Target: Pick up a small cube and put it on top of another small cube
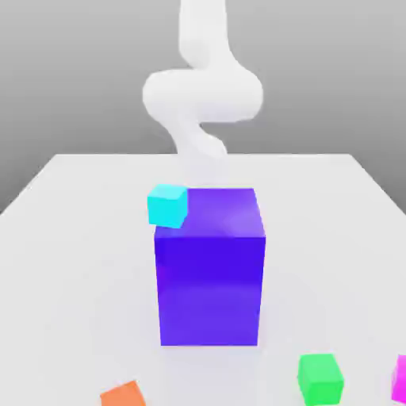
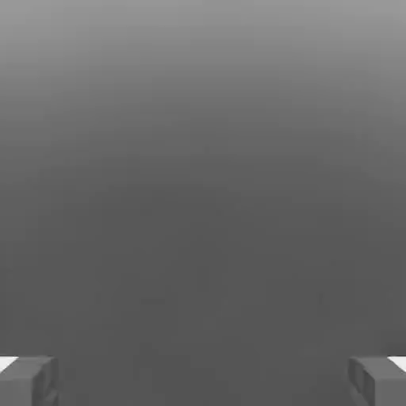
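The small magenta cube (image 1: 400, 379) sits at the front edge on the exterior view's right, cut off by the frame. Just to its left lies the small green cube (image 1: 320, 378) on the table. The white arm (image 1: 202, 95) rises at the back behind the big blue-purple block, far from both cubes. In the hand view my gripper (image 2: 203, 381) is open, its two grey fingertips (image 2: 28, 381) wide apart with nothing between them, facing a plain grey surface.
A big blue-purple block (image 1: 210, 266) stands mid-table. A cyan cube (image 1: 167, 205) sits at its upper corner on the exterior view's left. An orange cube (image 1: 123, 395) lies at the front left. The white table (image 1: 71, 238) extends on both sides.
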Robot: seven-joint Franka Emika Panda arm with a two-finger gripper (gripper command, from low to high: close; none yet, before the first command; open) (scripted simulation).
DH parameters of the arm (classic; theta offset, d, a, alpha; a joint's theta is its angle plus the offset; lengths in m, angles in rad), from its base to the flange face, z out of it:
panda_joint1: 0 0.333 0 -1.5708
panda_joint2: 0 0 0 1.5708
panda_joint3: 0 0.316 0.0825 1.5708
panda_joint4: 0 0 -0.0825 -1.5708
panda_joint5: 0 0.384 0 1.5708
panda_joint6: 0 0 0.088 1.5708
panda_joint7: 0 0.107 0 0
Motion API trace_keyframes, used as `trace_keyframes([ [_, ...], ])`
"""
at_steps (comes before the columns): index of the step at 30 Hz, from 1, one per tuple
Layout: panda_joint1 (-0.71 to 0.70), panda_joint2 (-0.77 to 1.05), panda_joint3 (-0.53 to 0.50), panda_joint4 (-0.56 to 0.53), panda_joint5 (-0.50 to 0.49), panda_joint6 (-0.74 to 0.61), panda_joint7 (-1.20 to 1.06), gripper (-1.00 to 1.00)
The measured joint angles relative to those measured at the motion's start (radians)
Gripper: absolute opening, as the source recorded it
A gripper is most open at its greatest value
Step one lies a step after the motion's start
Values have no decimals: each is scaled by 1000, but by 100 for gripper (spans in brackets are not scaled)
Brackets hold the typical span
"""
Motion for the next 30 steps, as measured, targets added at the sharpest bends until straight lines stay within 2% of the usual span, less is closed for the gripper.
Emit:
trace_keyframes([
  [16,169,586,106,61,-35,143,-247,0],
  [30,323,1100,190,115,-149,262,-402,0],
])
